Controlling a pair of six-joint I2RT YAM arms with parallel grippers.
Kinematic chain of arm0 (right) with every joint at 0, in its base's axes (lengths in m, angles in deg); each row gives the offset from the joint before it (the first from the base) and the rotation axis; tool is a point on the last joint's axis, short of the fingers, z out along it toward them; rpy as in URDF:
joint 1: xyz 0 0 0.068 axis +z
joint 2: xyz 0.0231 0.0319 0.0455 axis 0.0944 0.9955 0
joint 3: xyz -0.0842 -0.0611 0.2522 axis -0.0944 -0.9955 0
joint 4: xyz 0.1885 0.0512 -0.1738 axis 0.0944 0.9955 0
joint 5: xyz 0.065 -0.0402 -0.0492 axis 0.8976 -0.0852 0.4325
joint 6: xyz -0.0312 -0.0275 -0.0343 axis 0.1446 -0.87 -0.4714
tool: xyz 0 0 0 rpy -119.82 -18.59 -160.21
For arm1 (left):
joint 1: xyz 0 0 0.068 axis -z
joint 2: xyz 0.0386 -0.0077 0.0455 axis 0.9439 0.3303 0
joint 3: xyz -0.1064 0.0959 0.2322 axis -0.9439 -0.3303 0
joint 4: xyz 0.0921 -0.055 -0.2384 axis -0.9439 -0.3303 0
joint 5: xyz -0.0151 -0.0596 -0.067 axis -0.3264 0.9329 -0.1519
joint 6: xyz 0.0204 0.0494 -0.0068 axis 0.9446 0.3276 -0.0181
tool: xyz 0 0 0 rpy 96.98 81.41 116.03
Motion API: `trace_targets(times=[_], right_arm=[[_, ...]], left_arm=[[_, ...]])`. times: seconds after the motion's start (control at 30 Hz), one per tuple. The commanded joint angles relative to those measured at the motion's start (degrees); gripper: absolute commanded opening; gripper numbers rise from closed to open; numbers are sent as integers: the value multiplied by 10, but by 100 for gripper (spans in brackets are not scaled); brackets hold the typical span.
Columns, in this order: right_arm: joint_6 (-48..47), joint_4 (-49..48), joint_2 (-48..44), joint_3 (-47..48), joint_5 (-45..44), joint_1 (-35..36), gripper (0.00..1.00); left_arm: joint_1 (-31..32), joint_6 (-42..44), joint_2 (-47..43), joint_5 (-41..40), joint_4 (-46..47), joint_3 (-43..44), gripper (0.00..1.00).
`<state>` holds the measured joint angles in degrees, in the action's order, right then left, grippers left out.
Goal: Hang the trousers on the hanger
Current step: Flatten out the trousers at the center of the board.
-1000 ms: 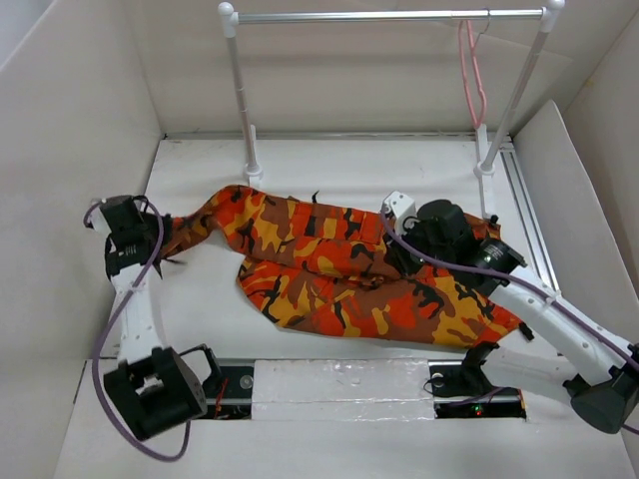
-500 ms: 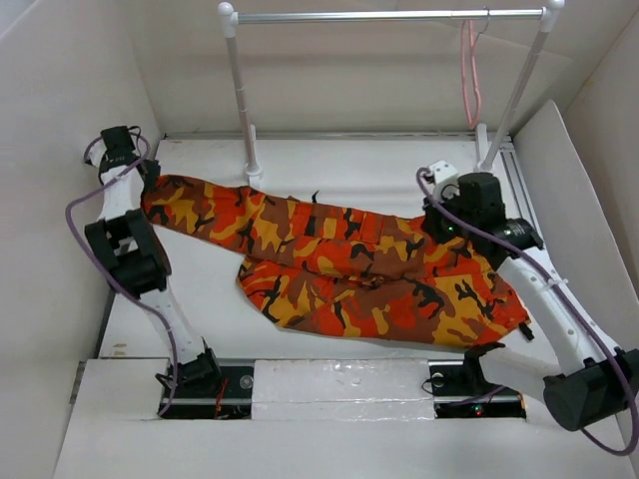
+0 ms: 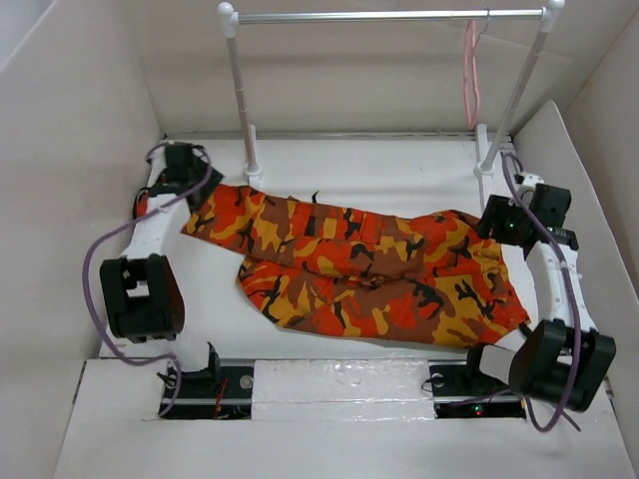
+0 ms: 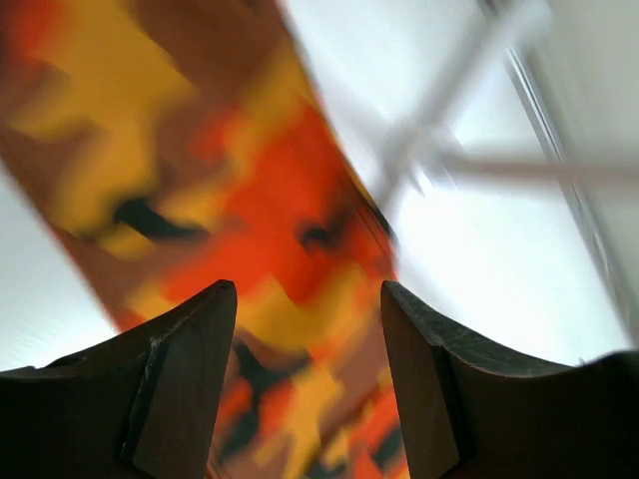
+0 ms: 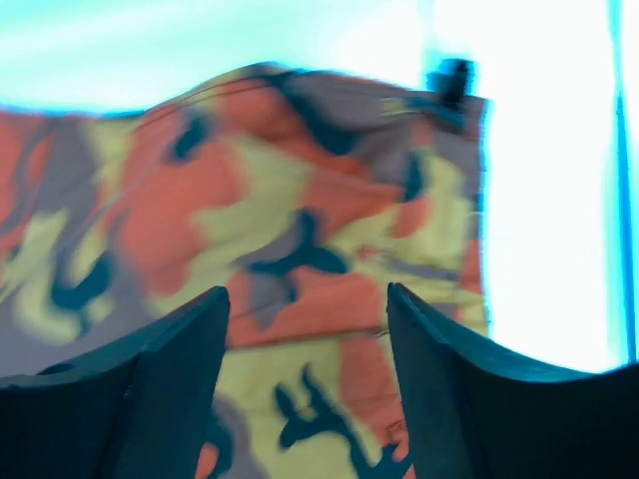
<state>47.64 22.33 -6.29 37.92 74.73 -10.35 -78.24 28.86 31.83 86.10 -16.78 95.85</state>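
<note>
The trousers (image 3: 359,269) lie spread flat across the table, one leg reaching left toward the rail's left post, the waist at the right. The pink hanger (image 3: 469,75) hangs from the rail at the back right, well apart from both arms. My left gripper (image 3: 197,197) hovers over the left leg, right of its end, open; the left wrist view shows blurred camouflage cloth (image 4: 250,200) beneath the open gripper (image 4: 308,329). My right gripper (image 3: 496,222) is at the waist's right edge, open; in its wrist view the trousers (image 5: 300,200) lie below the gripper (image 5: 308,334), not pinched.
A metal rail (image 3: 384,15) on white posts (image 3: 243,100) stands at the back of the table. White walls enclose left, right and back. A metal track (image 3: 527,190) runs along the right side. A rail post (image 4: 449,90) shows blurred in the left wrist view.
Both grippers have opened and let the cloth go. The left arm came in from the far left corner; the leg end still lies at the far left. The right arm swung out to the right edge.
</note>
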Motion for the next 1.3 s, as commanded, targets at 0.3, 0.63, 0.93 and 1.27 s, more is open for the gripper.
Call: trace_targets(times=[0.3, 0.63, 0.93, 1.27], right_arm=[[12, -134, 235, 32, 58, -142, 80], [111, -252, 266, -46, 150, -160, 15], [114, -165, 171, 99, 11, -165, 0], [109, -102, 268, 231, -61, -170, 73]], left_arm=[[246, 5, -176, 26, 78, -194, 54], [230, 58, -300, 6, -57, -286, 53], [212, 25, -281, 16, -121, -271, 52], [212, 32, -292, 59, -159, -301, 53]])
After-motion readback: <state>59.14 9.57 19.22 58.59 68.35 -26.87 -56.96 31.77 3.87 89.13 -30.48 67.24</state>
